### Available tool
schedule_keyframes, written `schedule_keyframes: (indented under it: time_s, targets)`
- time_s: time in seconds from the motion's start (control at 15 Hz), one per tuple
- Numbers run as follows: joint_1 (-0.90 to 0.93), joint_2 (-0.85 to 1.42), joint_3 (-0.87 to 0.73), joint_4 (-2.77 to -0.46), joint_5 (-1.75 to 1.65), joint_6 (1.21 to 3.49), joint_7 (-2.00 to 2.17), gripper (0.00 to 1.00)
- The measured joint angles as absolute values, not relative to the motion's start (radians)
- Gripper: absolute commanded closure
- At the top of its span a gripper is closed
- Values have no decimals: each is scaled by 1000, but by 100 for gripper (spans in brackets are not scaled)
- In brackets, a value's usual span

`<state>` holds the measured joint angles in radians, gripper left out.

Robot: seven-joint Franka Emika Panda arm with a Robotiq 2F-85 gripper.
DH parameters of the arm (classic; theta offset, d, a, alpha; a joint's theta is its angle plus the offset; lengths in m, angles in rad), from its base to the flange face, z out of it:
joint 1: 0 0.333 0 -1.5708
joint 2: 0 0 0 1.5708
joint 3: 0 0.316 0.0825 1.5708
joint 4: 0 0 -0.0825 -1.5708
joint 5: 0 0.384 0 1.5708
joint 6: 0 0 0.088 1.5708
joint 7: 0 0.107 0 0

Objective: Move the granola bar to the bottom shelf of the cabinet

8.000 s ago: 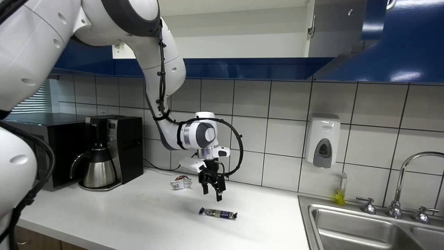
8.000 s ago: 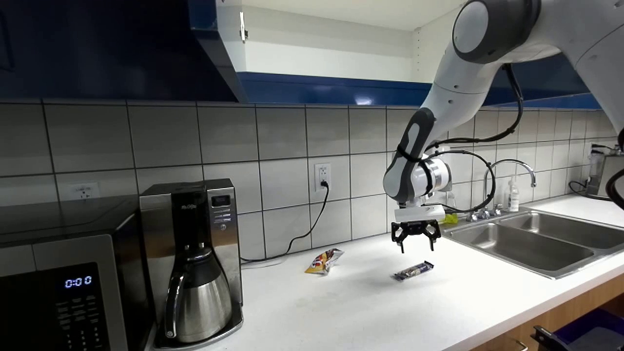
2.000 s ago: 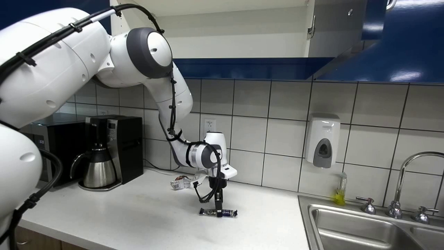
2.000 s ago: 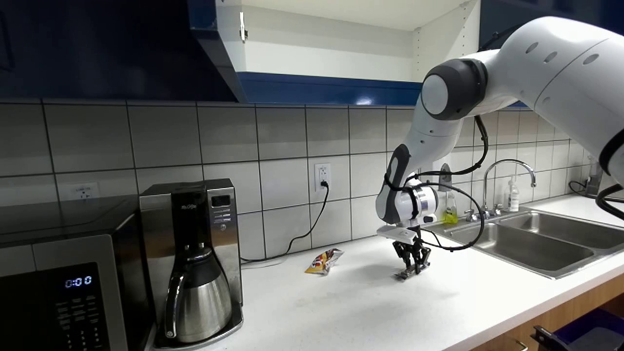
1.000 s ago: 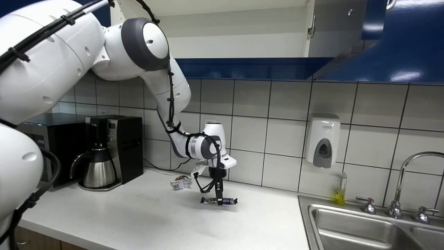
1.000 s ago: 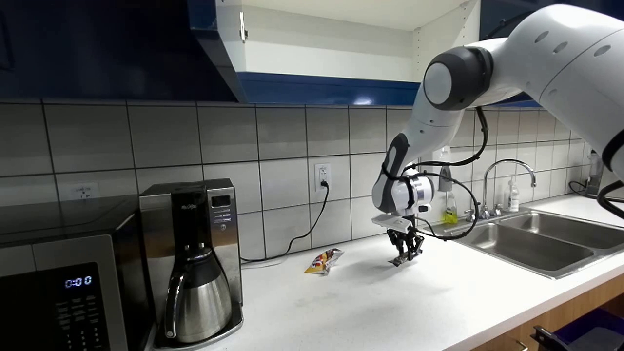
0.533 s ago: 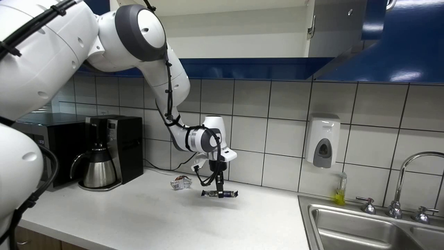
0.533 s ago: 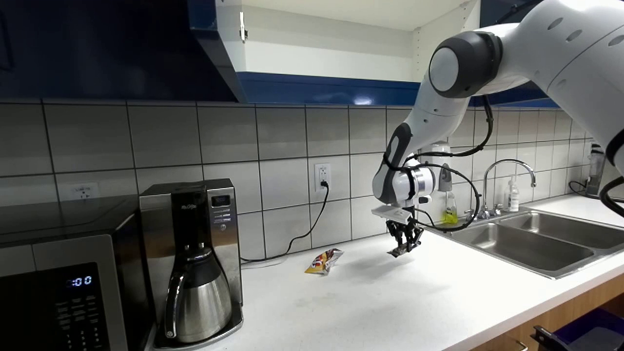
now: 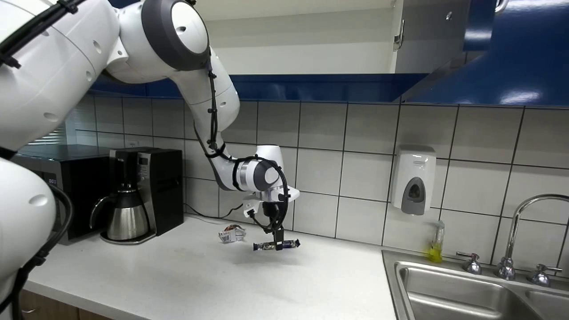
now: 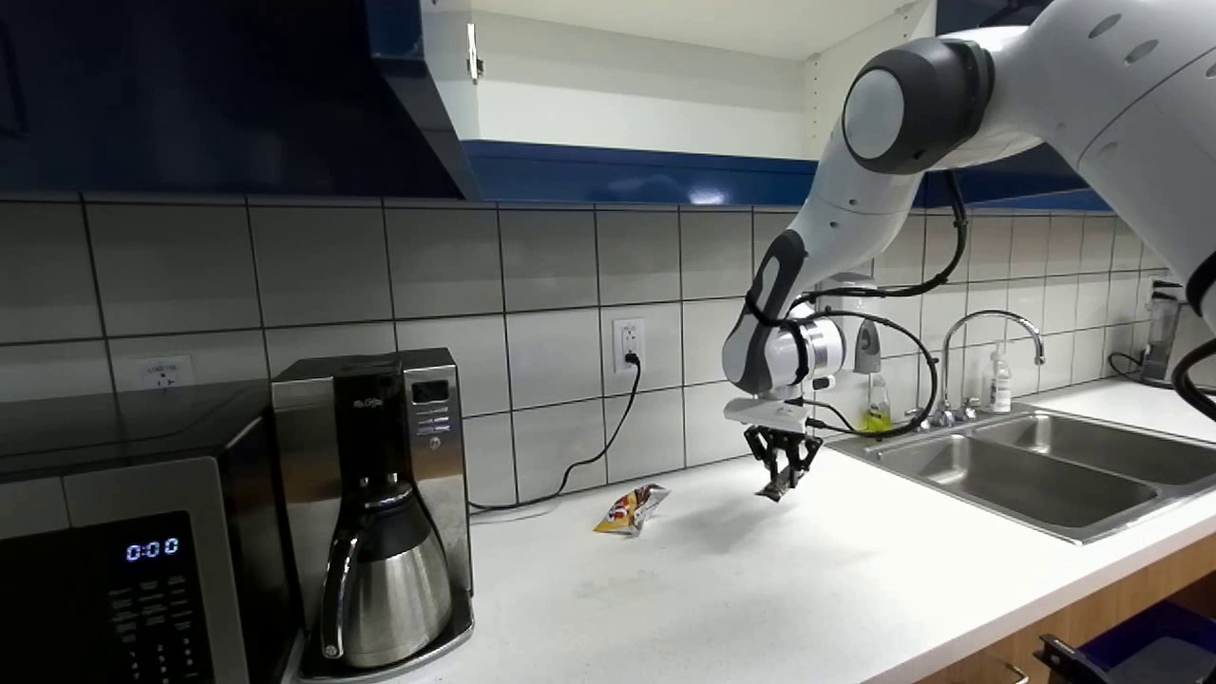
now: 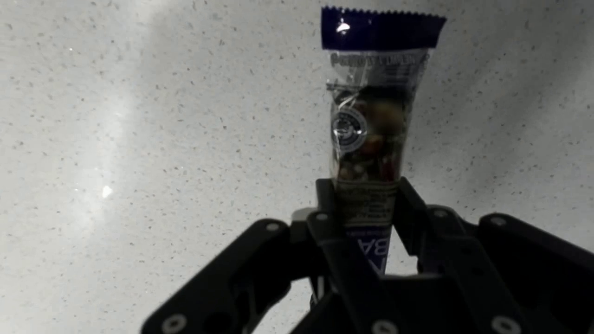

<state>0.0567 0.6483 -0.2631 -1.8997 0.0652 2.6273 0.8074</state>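
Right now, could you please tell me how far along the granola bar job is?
Done: the cabinet stands open and the gripper is closed on the bar. In hand: the bar is held clear of the counter in both exterior views. Left: raising it inside, setting it on the bottom shelf, hidden from these views, and releasing.

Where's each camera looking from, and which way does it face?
In an exterior view: nearer the sink, facing the tiled wall and coffee maker; arm and gripper show.
In an exterior view: near the microwave, facing the tiled wall toward the sink; arm and gripper show.
In the wrist view: on the arm, looking down at the granola bar and counter; only the gripper shows.
Both exterior views share the coffee maker, sink and open cabinet.
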Motion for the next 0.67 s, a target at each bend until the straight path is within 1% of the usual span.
schedule_keyframes:
  time_s: [0.67]
  targets:
    - [58,623,-232,-1941,4,2648,462,91]
